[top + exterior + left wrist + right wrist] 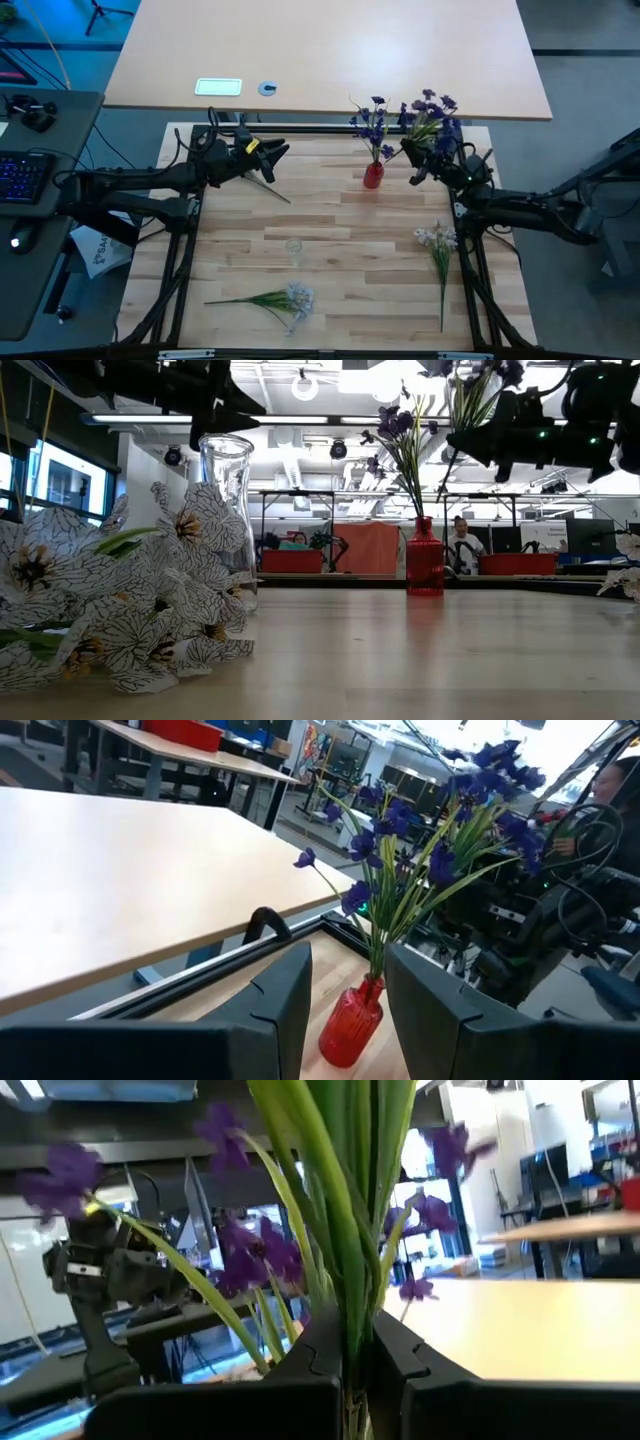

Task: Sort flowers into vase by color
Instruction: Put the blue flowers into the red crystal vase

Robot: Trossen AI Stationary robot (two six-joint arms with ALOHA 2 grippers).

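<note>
A red vase (373, 175) (424, 560) stands near the table's far edge and holds one purple sprig (372, 122) (385, 830). My right gripper (420, 165) (352, 1360), just right of this vase and raised above the table, is shut on another purple sprig (436, 108) (470, 390). My left gripper (272, 152) (348, 990) hovers open at the far left and faces the red vase. A clear glass vase (294, 248) (226, 500) stands mid-table. White sprigs lie flat on the table, one near the front (285, 298) (120, 610) and one at the right (438, 245). My right gripper pinches the purple sprig's bunch of green stems (350, 1315) between its two fingers, low on the sprig. The sprig is lifted clear of the table. Its leaves and blossoms rise above the fingers, tilted slightly away from the red vase.
A larger pale table (330, 50) lies beyond the far edge, with a black frame bar (300, 128) between. Bare wood lies between the two vases and along the near right. People and red bins show in the room behind.
</note>
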